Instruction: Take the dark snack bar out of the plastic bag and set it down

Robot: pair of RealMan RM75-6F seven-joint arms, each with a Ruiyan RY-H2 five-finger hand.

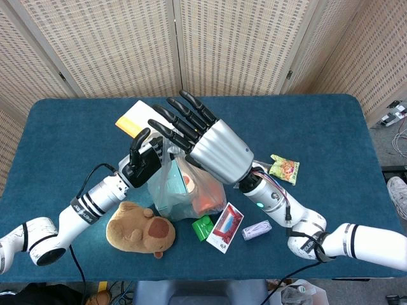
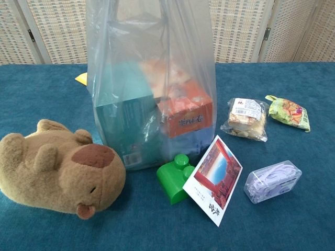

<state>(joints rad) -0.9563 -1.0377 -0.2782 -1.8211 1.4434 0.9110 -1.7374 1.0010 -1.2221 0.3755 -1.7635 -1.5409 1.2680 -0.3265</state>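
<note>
On the left of the blue worktop point(image 2: 47, 89) lies a brown capybara plush point(image 2: 57, 171), on its side, snout toward the bag. Above it in the head view, the left hand point(image 1: 144, 162) grips the top edge of the clear plastic bag point(image 2: 152, 78), fingers curled on the film.

The bag stands upright in the middle, and through it show a teal box point(image 2: 125, 128) on the left and an orange box point(image 2: 187, 116) on the right; the orange one bears dark characters too small to read. The dark snack bar cannot be made out in either view, so I cannot tell where it lies.

Behind the bag, a yellow card point(image 1: 133, 121) lies flat. The right hand point(image 1: 206, 141) hovers over the bag's mouth, fingers straight and spread, holding nothing.

In front of the bag sits a green toy block point(image 2: 175, 178), touching a tilted postcard point(image 2: 214, 178) with a red gateway picture and small illegible print. Further right lie a clear case of purple cable point(image 2: 272, 181), a wrapped pastry point(image 2: 246, 119) with a red-and-white label, and a green snack packet point(image 2: 288, 112).
</note>
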